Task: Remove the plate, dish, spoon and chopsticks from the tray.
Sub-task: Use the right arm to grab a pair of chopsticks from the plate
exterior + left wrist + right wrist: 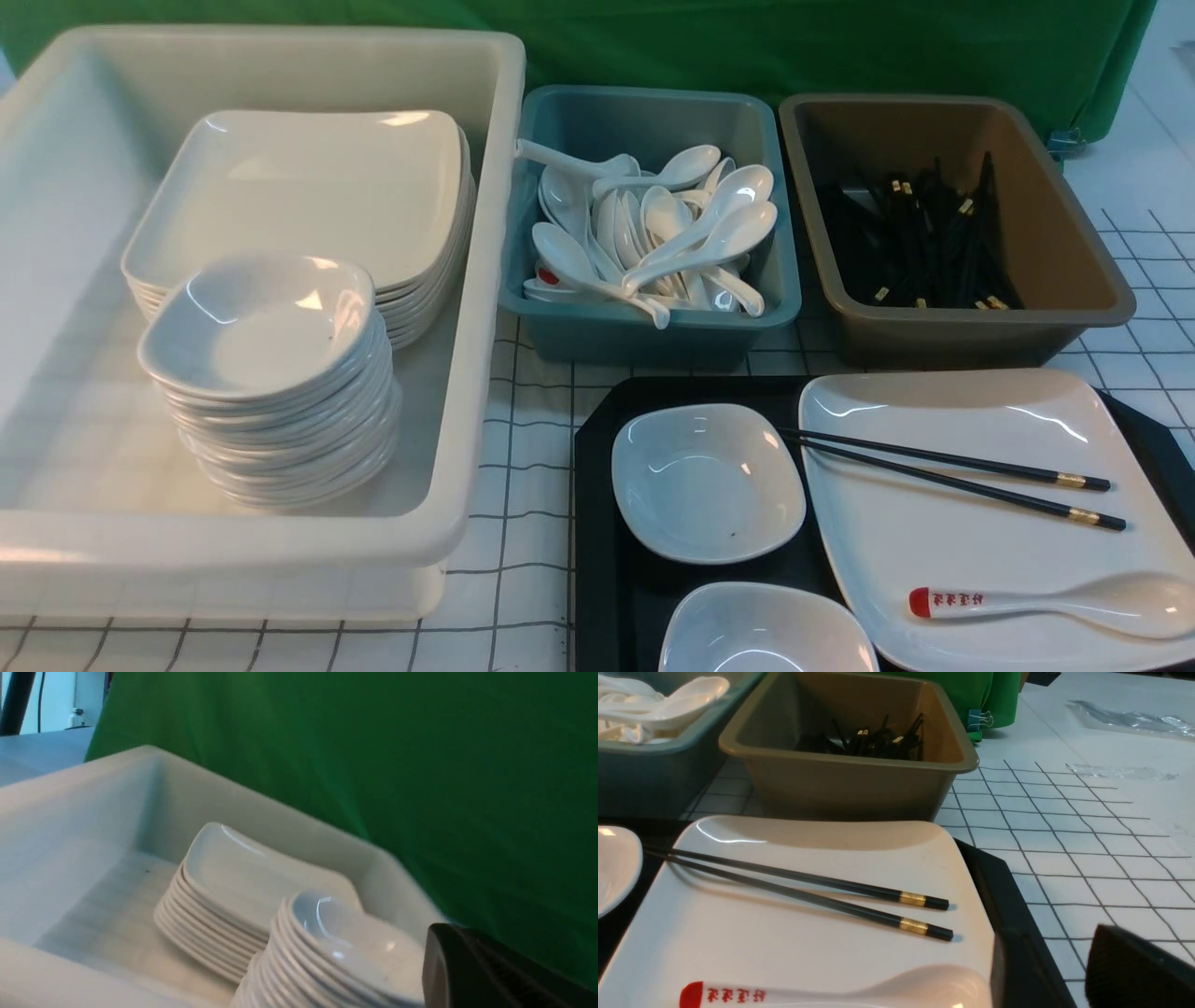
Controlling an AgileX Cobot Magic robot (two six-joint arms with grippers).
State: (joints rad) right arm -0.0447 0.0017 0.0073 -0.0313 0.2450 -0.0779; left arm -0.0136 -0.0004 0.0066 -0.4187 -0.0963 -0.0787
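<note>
The square plate [934, 560] on the black tray [597, 560] bears the chopsticks [943, 457] and red-tipped soup spoon [1074, 602], a small dish [707, 483] just beside it — the left gripper [490, 970] is closed together; the right gripper [1134, 970] is partly open.

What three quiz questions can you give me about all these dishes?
1. True or false: the chopsticks lie across the plate.
2. Which bin holds the pile of spoons? A white, B teal, C brown.
3. Fill the gap: ___ small dishes sit on the tray.
Key: 1 true. 2 B, the teal bin. 3 two.
</note>
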